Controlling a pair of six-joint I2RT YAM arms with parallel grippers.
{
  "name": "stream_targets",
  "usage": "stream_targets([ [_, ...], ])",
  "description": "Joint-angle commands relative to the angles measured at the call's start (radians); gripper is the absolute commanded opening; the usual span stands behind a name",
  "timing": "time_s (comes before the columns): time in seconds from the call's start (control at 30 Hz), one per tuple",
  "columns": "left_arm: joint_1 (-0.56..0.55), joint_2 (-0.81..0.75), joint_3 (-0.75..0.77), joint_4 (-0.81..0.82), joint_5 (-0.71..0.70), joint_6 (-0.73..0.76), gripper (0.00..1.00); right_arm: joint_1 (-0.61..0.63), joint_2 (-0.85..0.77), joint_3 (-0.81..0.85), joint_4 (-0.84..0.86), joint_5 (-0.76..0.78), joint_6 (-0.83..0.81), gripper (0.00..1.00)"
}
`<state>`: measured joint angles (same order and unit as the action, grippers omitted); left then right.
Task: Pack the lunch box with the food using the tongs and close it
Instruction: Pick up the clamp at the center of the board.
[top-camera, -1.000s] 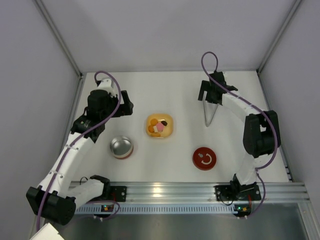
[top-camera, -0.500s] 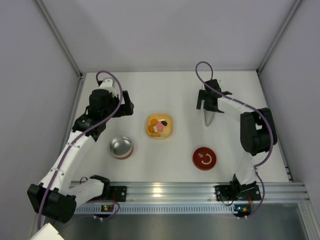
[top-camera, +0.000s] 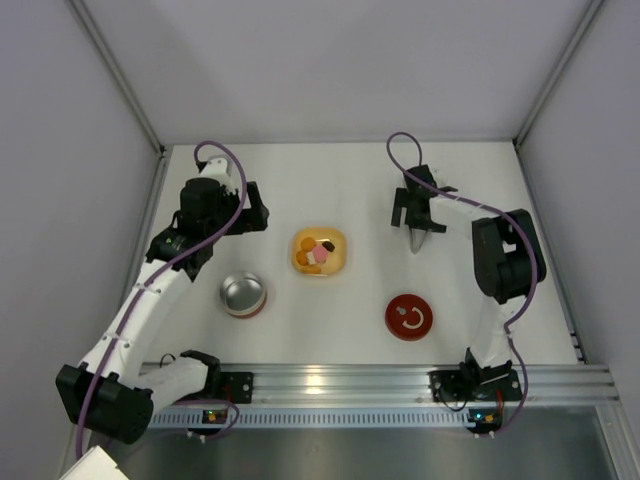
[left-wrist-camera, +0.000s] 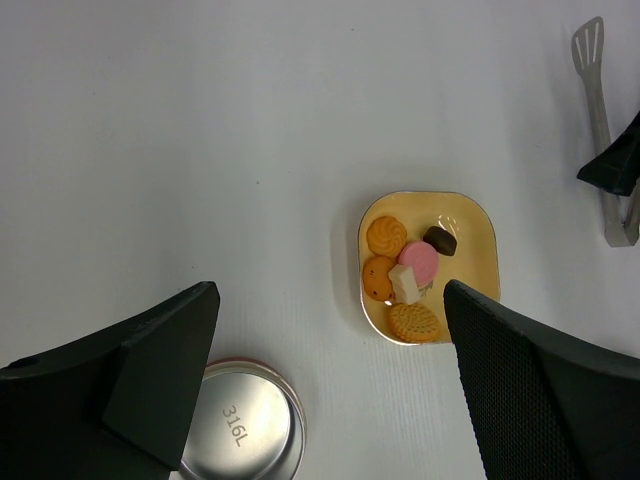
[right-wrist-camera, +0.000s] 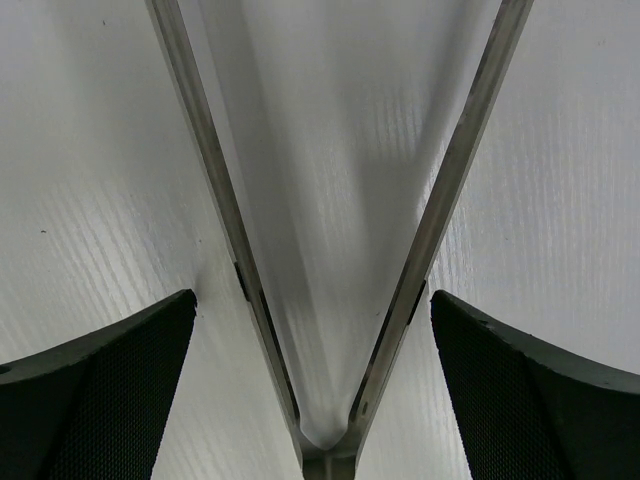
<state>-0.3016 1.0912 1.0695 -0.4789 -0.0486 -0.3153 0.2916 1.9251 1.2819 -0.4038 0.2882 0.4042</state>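
Starting at the near edge, the aluminium rail (top-camera: 330, 380) carries both arm bases. Just beyond it the red disc (top-camera: 408, 317) lies right of centre and the lunch box (top-camera: 243, 294) stands left of centre, uncovered, its bare steel floor showing; white table (top-camera: 325, 320) shows between the two, which sit well apart. Farther in, the yellow dish (left-wrist-camera: 470, 255) sits mid-table holding the food (left-wrist-camera: 418, 262): orange, pink and dark brown pieces bunched inside the rim. To its right, well apart, the tongs (top-camera: 416, 241) lie flat, joined end toward the near edge; the right gripper (right-wrist-camera: 312, 300) sits low over them with jaws spread wide, one finger outside each arm, nothing clamped. The left gripper (top-camera: 252, 208) hovers left of the dish, beyond the lunch box, jaws likewise wide and holding nothing. Behind both grippers a band of bare table runs to the back wall (top-camera: 340, 70); the side walls (top-camera: 60, 200) border the left and right table edges.
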Motion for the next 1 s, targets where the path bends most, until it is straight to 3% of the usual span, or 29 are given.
stream_targets([
  [0.0, 0.005, 0.003, 0.017, 0.022, 0.006, 0.002, 0.99, 0.011, 0.008, 0.005, 0.048, 0.026, 0.018, 1.0],
  [0.97, 0.005, 0.01, 0.017, 0.022, 0.007, -0.002, 0.99, -0.069, 0.078, 0.06, 0.056, -0.067, -0.025, 0.82],
])
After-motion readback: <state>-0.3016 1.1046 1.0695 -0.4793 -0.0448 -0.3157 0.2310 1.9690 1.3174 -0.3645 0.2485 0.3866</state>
